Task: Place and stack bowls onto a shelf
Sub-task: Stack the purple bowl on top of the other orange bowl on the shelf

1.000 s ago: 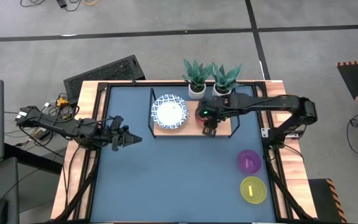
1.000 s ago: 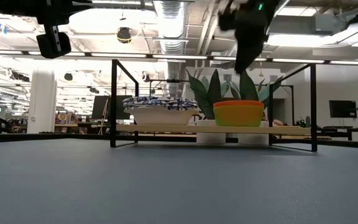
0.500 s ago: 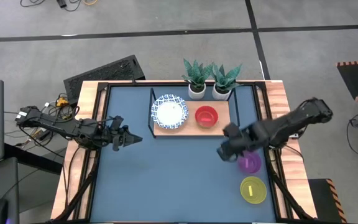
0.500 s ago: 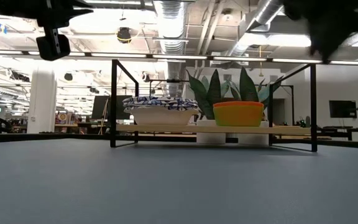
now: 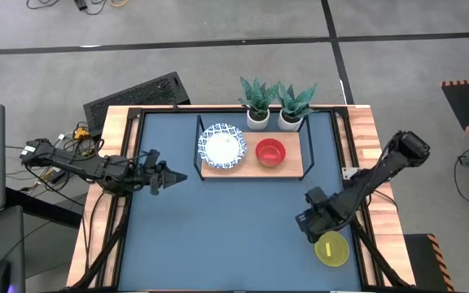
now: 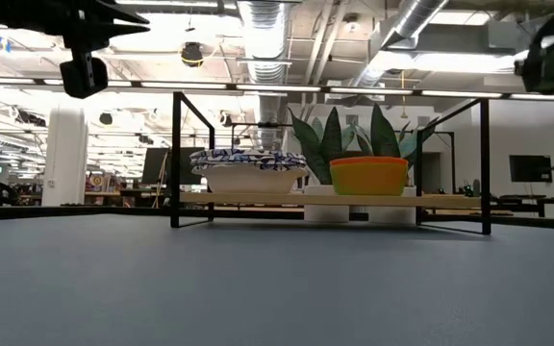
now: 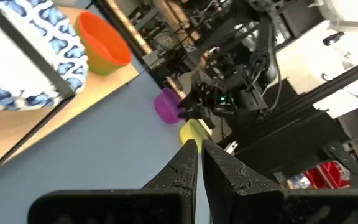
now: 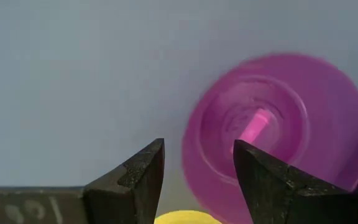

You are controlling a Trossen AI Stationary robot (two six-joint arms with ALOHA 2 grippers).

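The right gripper (image 8: pixel 194 171) hangs spread-fingered just above the purple bowl (image 8: pixel 272 134), near the yellow bowl (image 5: pixel 331 248) on the table's right side — judging by the angle, a finger could land on the rim and skate the bowl away. The red bowl (image 5: pixel 270 151) and patterned bowls (image 5: pixel 222 146) sit on the shelf (image 5: pixel 291 168). From above the arm hides the purple bowl — only the wrist views show it; the left gripper (image 7: pixel 199 152), pinched closed, waits at the left.

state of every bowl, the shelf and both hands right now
patterned bowls: upright on the shelf
red bowl: upright on the shelf
purple bowl: on the table, under the right hand
yellow bowl: on the table
shelf: holds more than two bowls
left hand: shut, empty
right hand: open, empty
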